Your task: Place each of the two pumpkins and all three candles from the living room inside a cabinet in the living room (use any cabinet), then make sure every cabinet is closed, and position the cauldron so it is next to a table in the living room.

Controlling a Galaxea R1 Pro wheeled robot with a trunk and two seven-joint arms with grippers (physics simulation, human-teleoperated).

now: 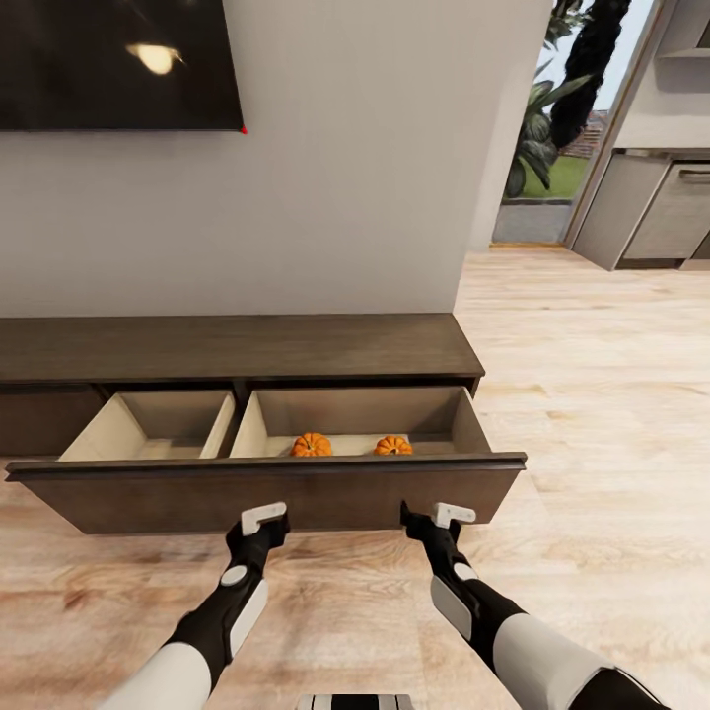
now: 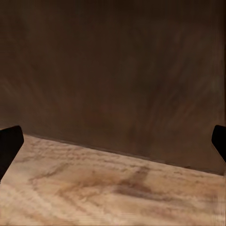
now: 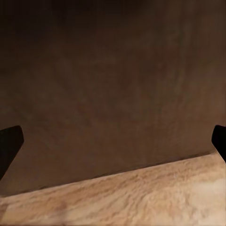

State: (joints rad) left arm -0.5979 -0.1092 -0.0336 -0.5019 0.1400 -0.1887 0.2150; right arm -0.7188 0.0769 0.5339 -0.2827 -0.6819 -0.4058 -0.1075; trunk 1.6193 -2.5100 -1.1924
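Both pumpkins sit in the cabinet's pulled-out drawer — right compartment — while the left gripper and right gripper face its front, fingers spread wide, holding nothing.

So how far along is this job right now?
Done: both small orange ribbed pumpkins lie in the open drawer of the long dark-brown wooden cabinet. In hand: nothing; the left claw and right claw, both open, face the drawer front. Left: candles, closing the drawer, the cauldron.
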